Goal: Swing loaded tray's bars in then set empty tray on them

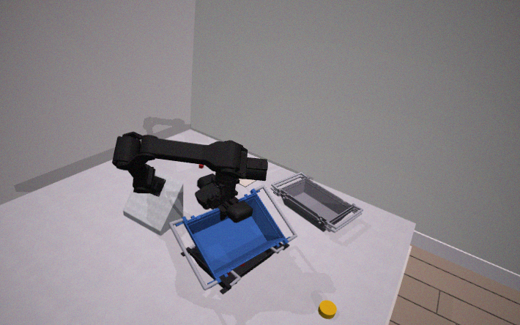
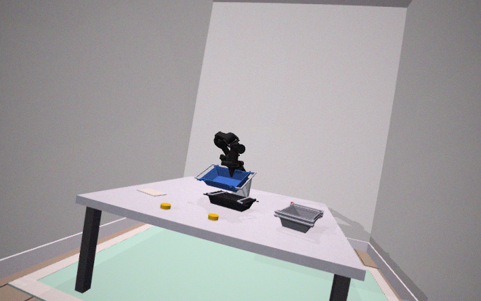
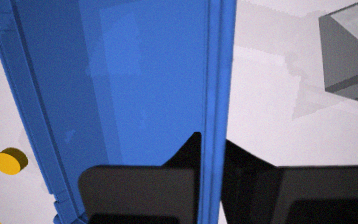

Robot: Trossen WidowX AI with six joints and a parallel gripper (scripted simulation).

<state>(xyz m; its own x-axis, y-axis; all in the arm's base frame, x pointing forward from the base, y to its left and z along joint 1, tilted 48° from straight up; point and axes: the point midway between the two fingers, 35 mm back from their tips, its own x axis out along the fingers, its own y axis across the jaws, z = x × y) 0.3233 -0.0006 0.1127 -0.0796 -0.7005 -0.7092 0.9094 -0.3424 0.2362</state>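
The empty blue tray hangs in the air above the black tray, tilted in the top view, its wire bars out at its ends. My gripper is shut on one long rim of it, one finger inside and one outside. The loaded black tray stands on the table below, mostly covered by the blue tray in the top view, with a little red of its blocks showing. In the exterior view its two bars lie in across its top near the ends. A gap shows between the trays.
A grey tray stands to one side. A grey wedge block is near the arm's base. Yellow discs, a pale pad and a red cube lie around.
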